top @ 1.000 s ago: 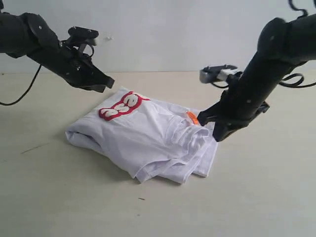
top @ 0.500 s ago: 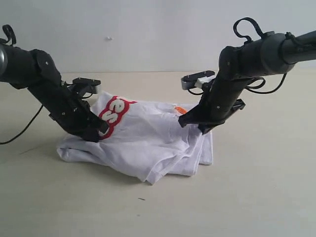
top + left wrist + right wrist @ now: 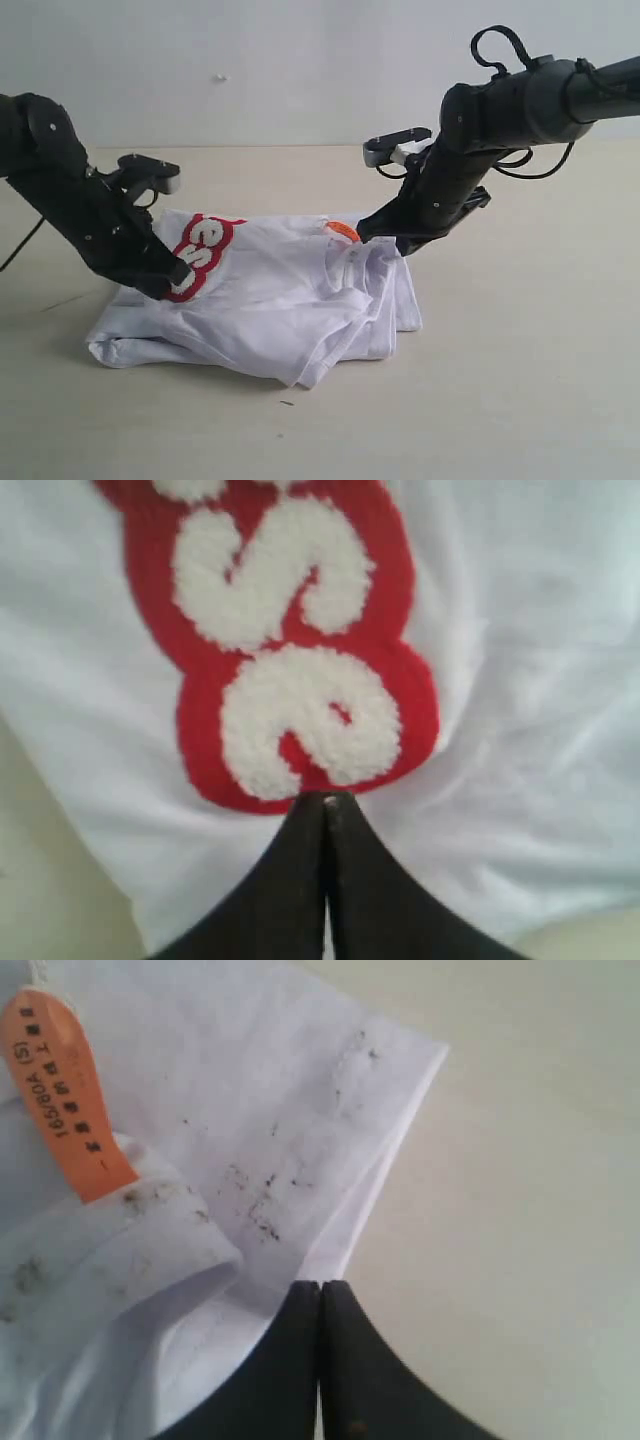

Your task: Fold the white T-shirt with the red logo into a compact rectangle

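Exterior view | left jaws closed on nothing | right jaws too

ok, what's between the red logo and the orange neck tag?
Just wrinkled white T-shirt fabric, nothing else, from the red logo to the orange neck tag. The exterior view shows it.

open table (image 3: 500,400) before white t-shirt (image 3: 280,290), left arm (image 3: 85,215), right arm (image 3: 450,180) blocking its ends

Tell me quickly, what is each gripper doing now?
Left gripper: closed, empty, at the shirt beside the logo.
Right gripper: closed, empty, at the shirt's edge.
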